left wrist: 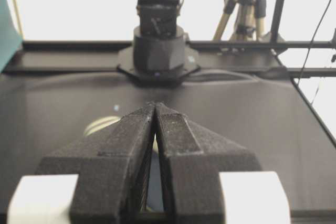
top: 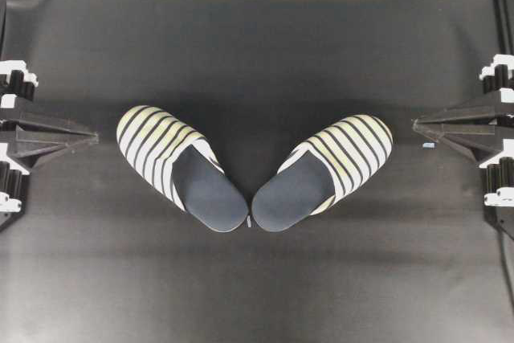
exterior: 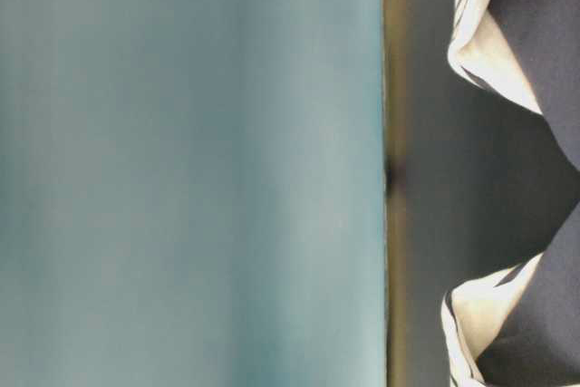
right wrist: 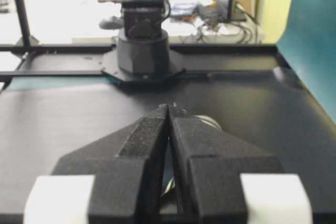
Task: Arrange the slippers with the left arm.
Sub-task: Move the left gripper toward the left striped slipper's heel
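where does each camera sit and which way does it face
Overhead: above the mat, looking down at both slippers, left one, right one; left tool and right tool shut at the edges.
Table-level: low, image turned sideways; teal backdrop, slipper heels; no robot.
Left wrist: behind its shut tool, facing the right arm's base.
Right wrist: behind its shut tool, facing the left arm's base.
Shared: overhead and table-level both show the slippers.
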